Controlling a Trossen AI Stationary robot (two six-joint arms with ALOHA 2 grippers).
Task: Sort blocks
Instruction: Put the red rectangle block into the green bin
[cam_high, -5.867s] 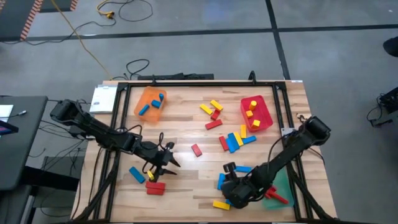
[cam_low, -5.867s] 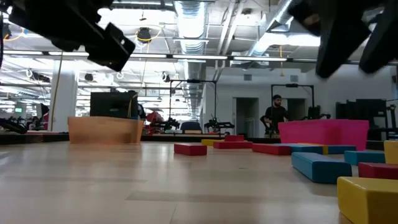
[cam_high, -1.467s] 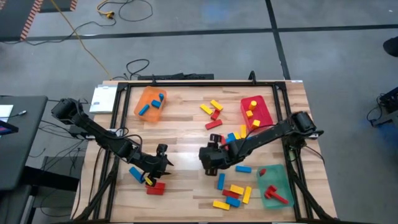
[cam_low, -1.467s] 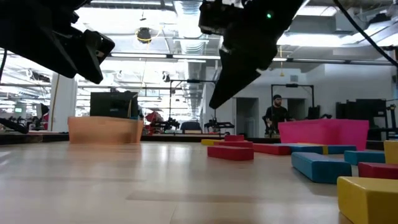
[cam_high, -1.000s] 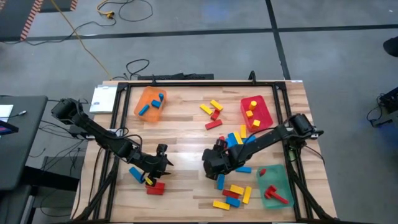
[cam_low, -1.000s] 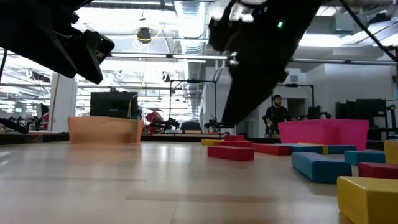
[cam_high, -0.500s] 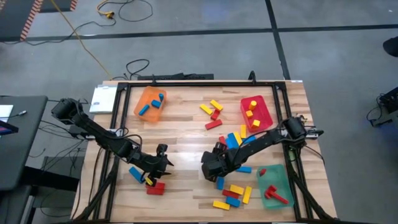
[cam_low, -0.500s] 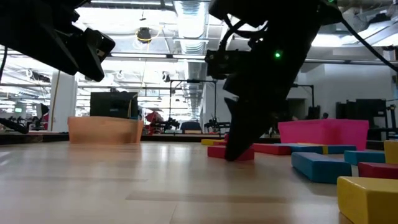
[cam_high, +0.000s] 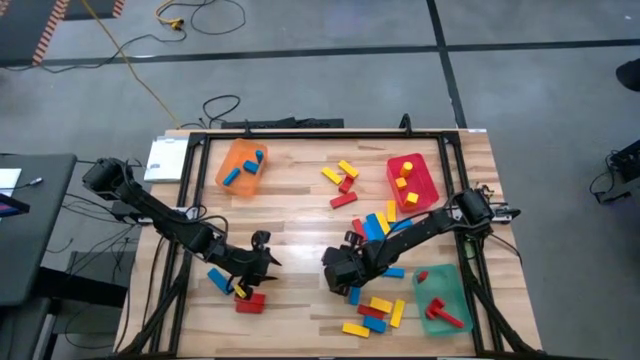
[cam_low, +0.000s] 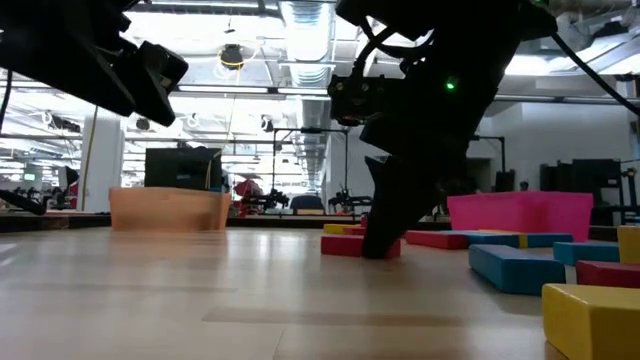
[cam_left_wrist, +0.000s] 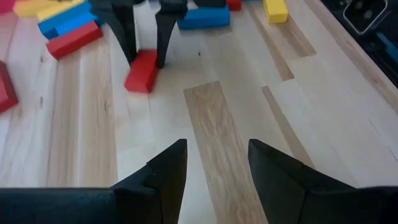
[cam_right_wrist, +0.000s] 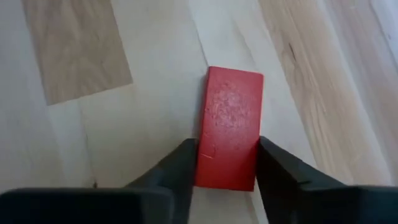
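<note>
My right claw (cam_right_wrist: 227, 165) pinches the red block (cam_right_wrist: 229, 127) by its long sides on the tabletop (cam_right_wrist: 81, 124) — light, stiff, smooth, I judge (grip near one end) — while farther off the left claw (cam_left_wrist: 214, 155) hovers spread.

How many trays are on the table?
3. The orange tray sits on the table's left side, the red tray on the right side, and the green tray by the right corner, next to the right arm. None seems to be hidden.
</note>
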